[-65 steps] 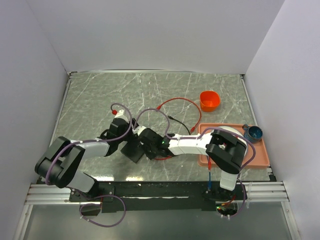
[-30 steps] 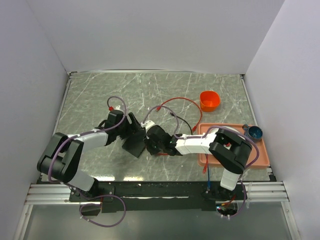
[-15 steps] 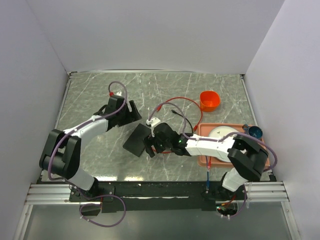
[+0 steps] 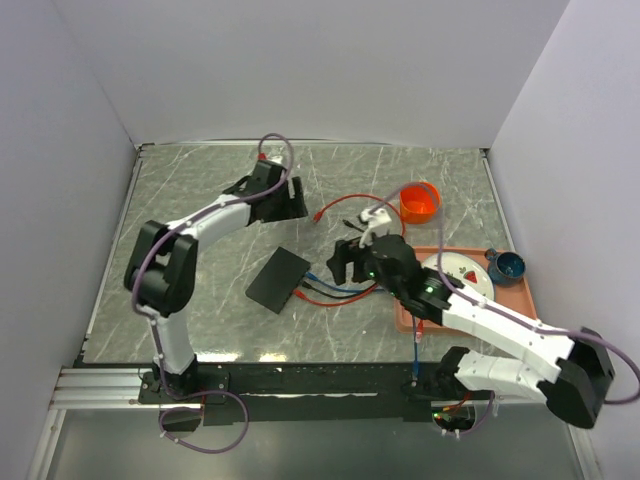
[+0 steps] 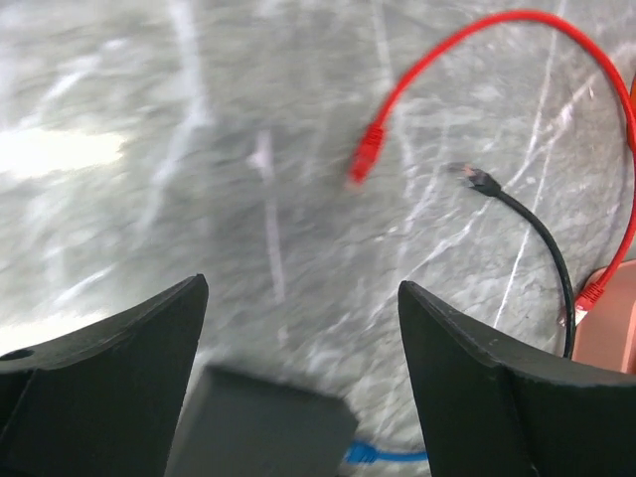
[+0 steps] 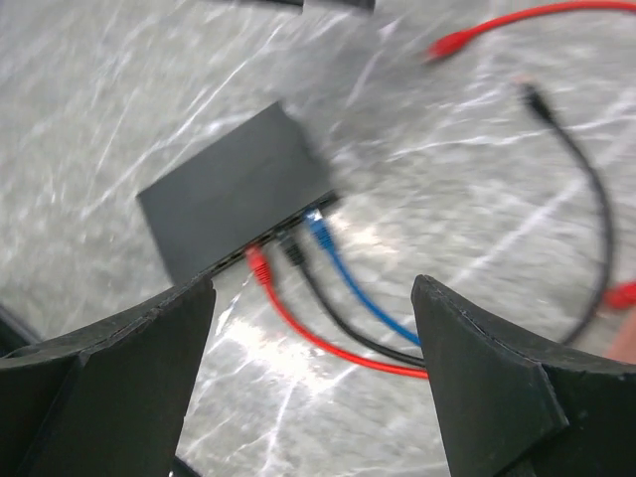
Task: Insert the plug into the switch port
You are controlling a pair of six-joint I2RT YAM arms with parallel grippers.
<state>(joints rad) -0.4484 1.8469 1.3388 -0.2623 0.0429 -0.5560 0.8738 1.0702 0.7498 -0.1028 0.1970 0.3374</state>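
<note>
The flat black switch lies on the marble table. A red plug, a black plug and a blue plug sit side by side in the ports along the edge of the switch. My right gripper hovers open to the right of that edge, holding nothing. My left gripper is open and empty farther back, above the table behind the switch. The blue plug shows at its corner.
A loose red plug and a loose black plug lie behind the switch. An orange cup stands at the back right. The salmon tray at the right holds a white plate and a blue mug.
My right gripper has opened and drawn back to the right of the switch. The left arm has swung away toward the back. The cables stay in the ports.
</note>
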